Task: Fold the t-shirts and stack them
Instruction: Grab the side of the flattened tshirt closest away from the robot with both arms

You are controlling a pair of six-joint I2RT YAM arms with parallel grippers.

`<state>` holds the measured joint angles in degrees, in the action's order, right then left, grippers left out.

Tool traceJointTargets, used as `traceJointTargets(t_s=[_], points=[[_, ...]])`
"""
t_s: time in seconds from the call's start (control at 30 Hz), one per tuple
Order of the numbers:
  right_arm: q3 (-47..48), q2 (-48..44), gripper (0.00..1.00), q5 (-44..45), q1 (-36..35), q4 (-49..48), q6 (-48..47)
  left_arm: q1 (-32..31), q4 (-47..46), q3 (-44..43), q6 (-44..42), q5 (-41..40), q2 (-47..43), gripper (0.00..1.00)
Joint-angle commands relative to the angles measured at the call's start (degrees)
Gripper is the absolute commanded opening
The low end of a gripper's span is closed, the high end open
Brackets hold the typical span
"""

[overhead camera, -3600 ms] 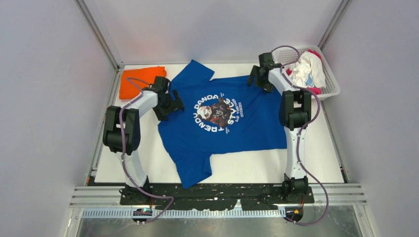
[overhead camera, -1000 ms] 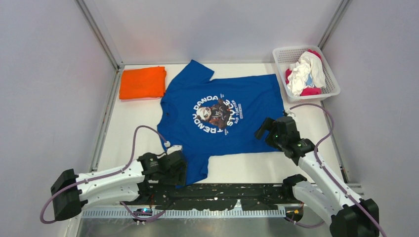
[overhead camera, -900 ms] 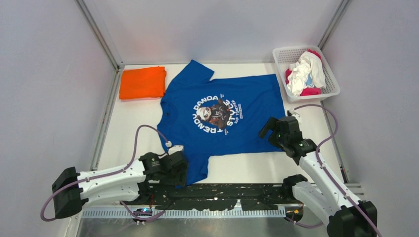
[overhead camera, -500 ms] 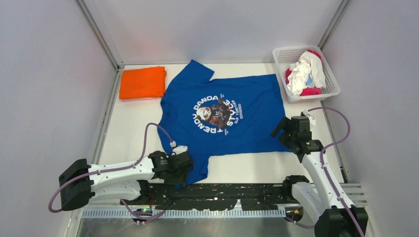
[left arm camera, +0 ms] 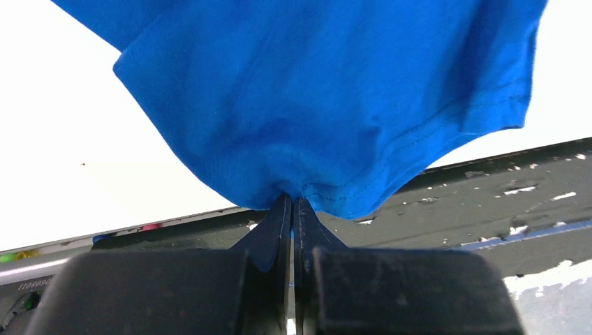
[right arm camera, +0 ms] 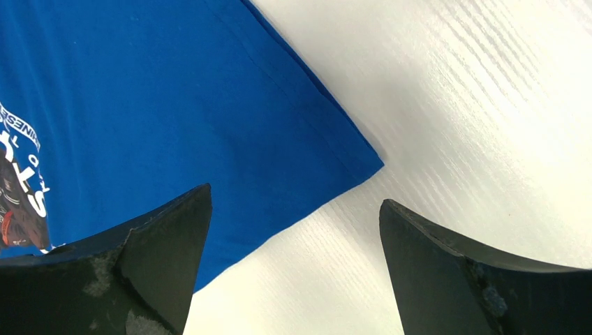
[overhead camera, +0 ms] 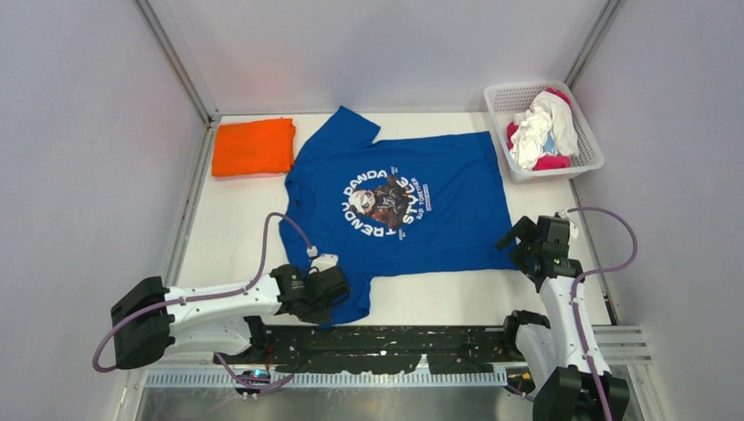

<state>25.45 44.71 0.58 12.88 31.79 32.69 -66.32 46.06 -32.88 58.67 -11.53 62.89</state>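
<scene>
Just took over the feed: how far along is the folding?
Done: orange shirt folded, far left. In hand: blue shirt flat, unfolded; left gripper shut on its sleeve, right gripper open above its hem corner. Left: folding it, plus the shirts in the basket.

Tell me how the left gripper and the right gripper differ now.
The left gripper is shut on the sleeve hem of the blue t-shirt; the right gripper is open, holding nothing. The left is at the near sleeve, the right at the hem corner. Both are at that shirt's edge.
</scene>
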Motion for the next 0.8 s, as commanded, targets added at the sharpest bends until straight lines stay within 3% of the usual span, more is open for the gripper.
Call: traceJointTargets(t_s=[0.0, 0.3, 0.77], points=[[-2.0, -0.1, 0.95, -3.3, 1.4, -1.1, -0.5, -0.3, 0.5, -1.1, -2.0, -1.9, -4.8, 0.0], [-7.1, 2.8, 0.82, -0.9, 1.5, -6.5, 3.4, -0.2, -0.1, 1.7, -2.3, 2.9, -9.9, 0.0], [-7.3, 13.5, 0.52, 1.3, 1.5, -17.9, 4.7, -0.2, -0.4, 2.8, -1.5, 3.3, -11.4, 0.0]])
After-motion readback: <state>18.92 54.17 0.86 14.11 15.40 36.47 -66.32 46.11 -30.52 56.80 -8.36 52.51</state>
